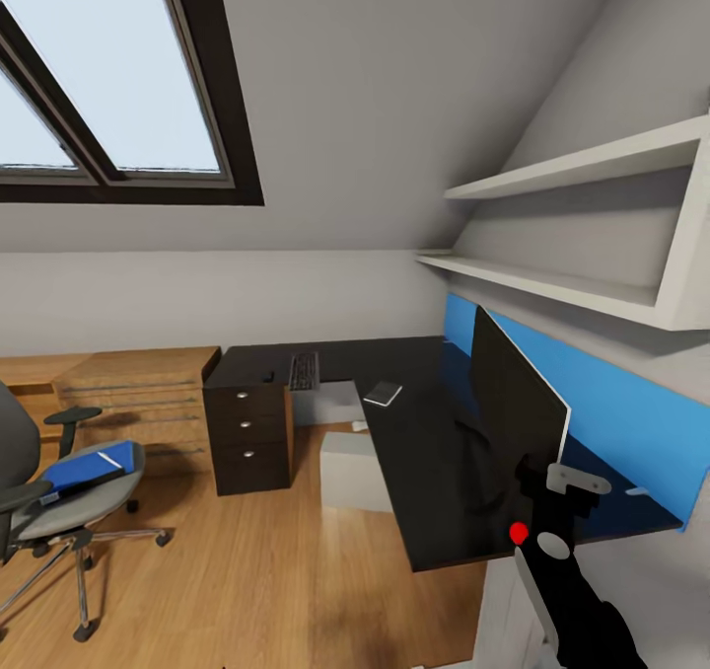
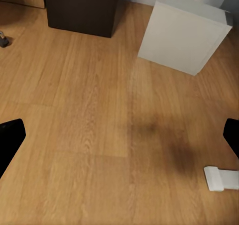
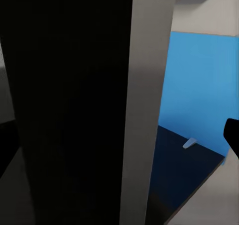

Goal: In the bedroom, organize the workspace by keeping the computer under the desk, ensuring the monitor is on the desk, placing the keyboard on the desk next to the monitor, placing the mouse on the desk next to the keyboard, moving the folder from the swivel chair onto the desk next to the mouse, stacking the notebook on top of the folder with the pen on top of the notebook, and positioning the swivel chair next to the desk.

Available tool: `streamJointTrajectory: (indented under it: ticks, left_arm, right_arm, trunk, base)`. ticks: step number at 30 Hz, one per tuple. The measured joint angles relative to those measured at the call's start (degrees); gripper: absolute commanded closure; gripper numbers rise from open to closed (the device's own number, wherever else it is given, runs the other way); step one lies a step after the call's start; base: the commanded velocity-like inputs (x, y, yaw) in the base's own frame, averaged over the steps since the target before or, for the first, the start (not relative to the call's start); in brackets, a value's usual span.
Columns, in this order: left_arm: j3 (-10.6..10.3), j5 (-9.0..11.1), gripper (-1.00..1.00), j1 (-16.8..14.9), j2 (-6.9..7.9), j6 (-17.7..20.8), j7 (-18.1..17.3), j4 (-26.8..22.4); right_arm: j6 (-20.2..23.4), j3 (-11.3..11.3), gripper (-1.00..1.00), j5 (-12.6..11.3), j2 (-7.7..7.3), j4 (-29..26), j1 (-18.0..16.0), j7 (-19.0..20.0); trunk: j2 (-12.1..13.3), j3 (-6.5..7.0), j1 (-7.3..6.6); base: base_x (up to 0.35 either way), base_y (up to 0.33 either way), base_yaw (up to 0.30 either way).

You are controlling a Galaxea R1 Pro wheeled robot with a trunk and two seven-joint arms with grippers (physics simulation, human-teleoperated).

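Observation:
The black desk (image 1: pixel 414 452) carries the wide monitor (image 1: pixel 513 412), seen edge-on. My right gripper (image 1: pixel 548 513) is open at that lower corner; in the right wrist view the monitor's edge (image 3: pixel 144 110) stands between the fingers (image 3: pixel 232 138). The keyboard (image 1: pixel 304 371) and pale notebook (image 1: pixel 383 393) lie farther along the desk. The grey computer (image 1: pixel 350 472) (image 2: pixel 184 33) stands on the floor under the desk. At the left, the swivel chair (image 1: pixel 59 511) holds the blue folder (image 1: pixel 84 470) with a thin white pen (image 1: pixel 110 460) on it. My left gripper (image 2: pixel 122 135) hangs open over bare floor.
Black drawers (image 1: pixel 248 437) (image 2: pixel 82 8) close the desk's left end, with a light wooden cabinet (image 1: pixel 128 393) behind them. White shelves (image 1: pixel 582 294) hang over the desk's right side above a blue wall panel (image 1: pixel 611 422). Wooden floor (image 1: pixel 247 570) lies open between chair and desk.

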Motion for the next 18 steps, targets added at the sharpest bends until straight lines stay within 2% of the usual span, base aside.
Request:
streamJointTrajectory:
  ticks: [13,18]
  left_arm:
    - [0.0,0.1,-1.0,0.0,0.0,0.0,0.0,0.0]
    - [0.0,0.0,-1.0,0.0,0.0,0.0,0.0,0.0]
  right_arm:
    - [0.0,0.0,-1.0,0.1,-0.05,0.5,0.0,0.1]
    - [0.0,0.0,-1.0,0.1,0.0,0.7,0.0,0.1]
  trunk:
    - [0.0,0.25,0.0]
    - [0.0,0.26,0.02]
  base:
    - [-0.001,0.0,-0.033]
    - [-0.159,-0.055,-0.001]
